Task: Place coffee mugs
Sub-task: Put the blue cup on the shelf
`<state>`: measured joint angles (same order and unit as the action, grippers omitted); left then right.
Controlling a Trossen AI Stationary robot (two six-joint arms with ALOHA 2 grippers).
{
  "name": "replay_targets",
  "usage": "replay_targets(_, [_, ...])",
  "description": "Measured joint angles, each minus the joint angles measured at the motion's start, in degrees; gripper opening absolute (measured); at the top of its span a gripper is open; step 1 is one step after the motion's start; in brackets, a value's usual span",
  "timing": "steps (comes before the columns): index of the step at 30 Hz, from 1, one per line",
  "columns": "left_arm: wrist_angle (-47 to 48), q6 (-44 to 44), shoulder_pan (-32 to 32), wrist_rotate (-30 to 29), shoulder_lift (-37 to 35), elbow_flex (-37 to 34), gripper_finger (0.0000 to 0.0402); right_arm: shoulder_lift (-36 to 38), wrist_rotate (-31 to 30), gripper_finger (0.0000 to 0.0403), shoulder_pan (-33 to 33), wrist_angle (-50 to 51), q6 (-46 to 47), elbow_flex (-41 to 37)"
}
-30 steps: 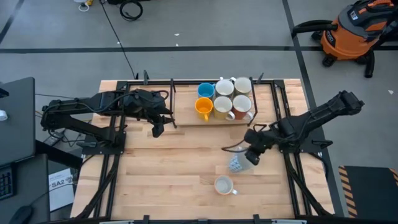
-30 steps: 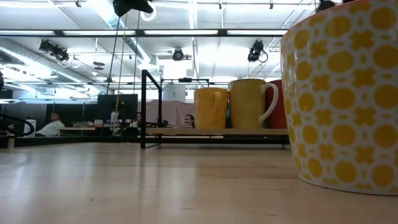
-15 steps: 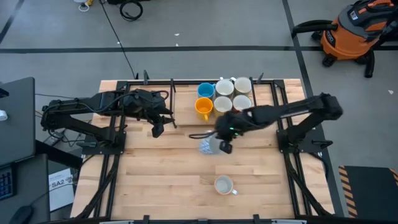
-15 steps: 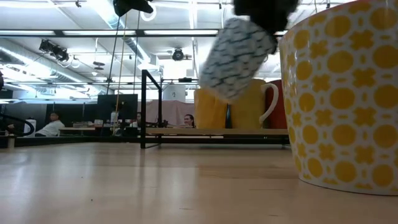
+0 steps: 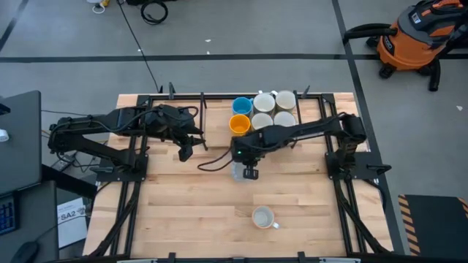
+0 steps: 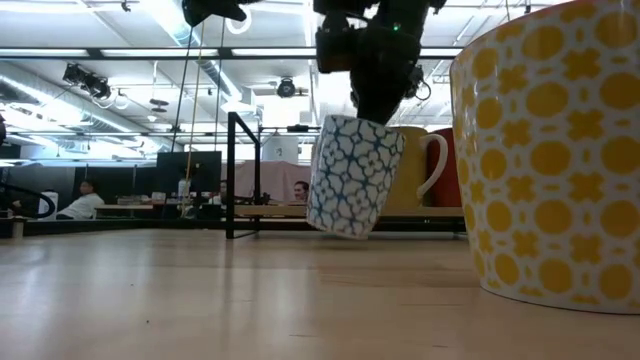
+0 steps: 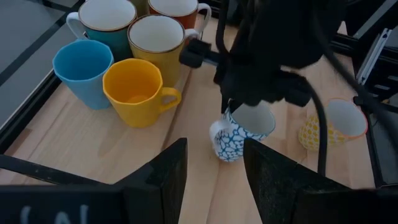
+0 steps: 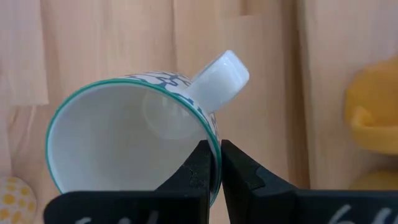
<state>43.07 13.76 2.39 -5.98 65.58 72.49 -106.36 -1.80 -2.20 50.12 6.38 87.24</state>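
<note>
In the last second the right claw (image 5: 249,169) swept its blue-patterned mug (image 6: 352,175) from the lower right of the high view to centre frame, just below the clustered mugs (image 5: 262,117), suggesting placement was close. Clamped on the rim, it held the white-lined, tilted mug just above the desk (image 5: 190,201). The left claw (image 5: 186,151) waited centre-left, fingers apart.

Right gripper (image 5: 247,172) fingers (image 8: 200,171) clamped, arm outstretched

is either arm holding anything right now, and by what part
The right gripper holds the blue-patterned white mug by its rim, one finger inside and one outside, near the handle; the mug hangs tilted above the table. The left gripper holds nothing.
</note>
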Motion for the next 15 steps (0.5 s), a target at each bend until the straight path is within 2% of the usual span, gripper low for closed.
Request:
replay_targets(8, [0.0, 0.0, 0.0, 0.0, 0.0, 0.0, 0.0164, -2.3, 1.2, 0.0032, 0.0, 1.6, -1.2, 0.9])
replay_targets(15, [0.0, 0.0, 0.0, 0.0, 0.0, 0.0, 0.0164, -2.3, 1.5, 0.0053, 0.0, 1.5, -1.2, 0.9])
